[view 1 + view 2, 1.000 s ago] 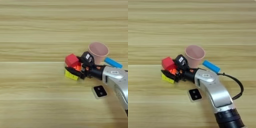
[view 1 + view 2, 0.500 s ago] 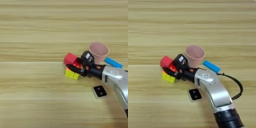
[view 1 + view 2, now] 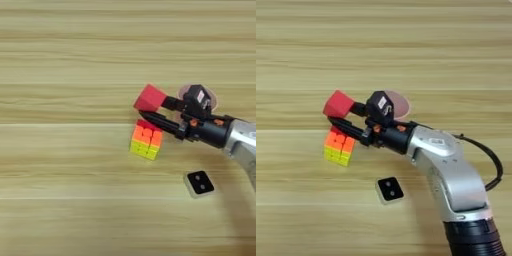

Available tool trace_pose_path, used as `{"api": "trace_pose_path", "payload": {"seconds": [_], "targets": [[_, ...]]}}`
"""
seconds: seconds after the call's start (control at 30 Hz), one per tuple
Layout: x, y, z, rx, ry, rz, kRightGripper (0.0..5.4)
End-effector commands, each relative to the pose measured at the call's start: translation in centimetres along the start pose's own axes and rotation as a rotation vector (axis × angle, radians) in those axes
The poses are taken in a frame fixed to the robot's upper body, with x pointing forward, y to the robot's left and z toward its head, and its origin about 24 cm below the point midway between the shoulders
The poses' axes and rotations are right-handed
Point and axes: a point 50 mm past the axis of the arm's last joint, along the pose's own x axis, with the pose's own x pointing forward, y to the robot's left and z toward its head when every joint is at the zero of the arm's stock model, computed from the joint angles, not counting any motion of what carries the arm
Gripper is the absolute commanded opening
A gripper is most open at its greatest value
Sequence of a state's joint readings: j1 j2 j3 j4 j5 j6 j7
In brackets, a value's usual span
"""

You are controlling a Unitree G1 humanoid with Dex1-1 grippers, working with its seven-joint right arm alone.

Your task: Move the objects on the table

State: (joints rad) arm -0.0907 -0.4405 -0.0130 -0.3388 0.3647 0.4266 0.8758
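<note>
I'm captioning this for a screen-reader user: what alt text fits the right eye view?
A silver robot arm reaches in from the lower right, its black right gripper holding a red cube just above a puzzle cube on a wooden table. A pink cup shows behind the gripper, and a small black-faced square block lies nearer the camera.

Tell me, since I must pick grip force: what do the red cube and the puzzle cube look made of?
The red cube, in the right gripper, looks like matte foam or painted wood: flat, glare-free faces; I cannot tell which. The puzzle cube, on the table, looks like hard plastic: separate coloured squares with thin seams.
</note>
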Motion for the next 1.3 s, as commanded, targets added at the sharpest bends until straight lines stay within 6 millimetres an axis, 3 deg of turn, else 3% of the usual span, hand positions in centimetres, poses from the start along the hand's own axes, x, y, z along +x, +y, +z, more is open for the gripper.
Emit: {"api": "trace_pose_path", "payload": {"seconds": [0.03, 0.17, 0.43, 0.77, 1.3], "targets": [[-1.7, -0.6, 2.9, -0.168, -0.062, 0.052, 2.24], [-4.4, -0.5, 3.3, -0.19, -0.056, 0.181, 2.24], [-7.7, -2.0, 2.9, -0.196, 0.009, 0.225, 2.24], [-9.1, -4.3, 0.4, -0.152, 0.127, 0.153, 2.24], [-9.1, -6.1, -4.0, -0.159, 0.312, 0.083, 2.24]]}}
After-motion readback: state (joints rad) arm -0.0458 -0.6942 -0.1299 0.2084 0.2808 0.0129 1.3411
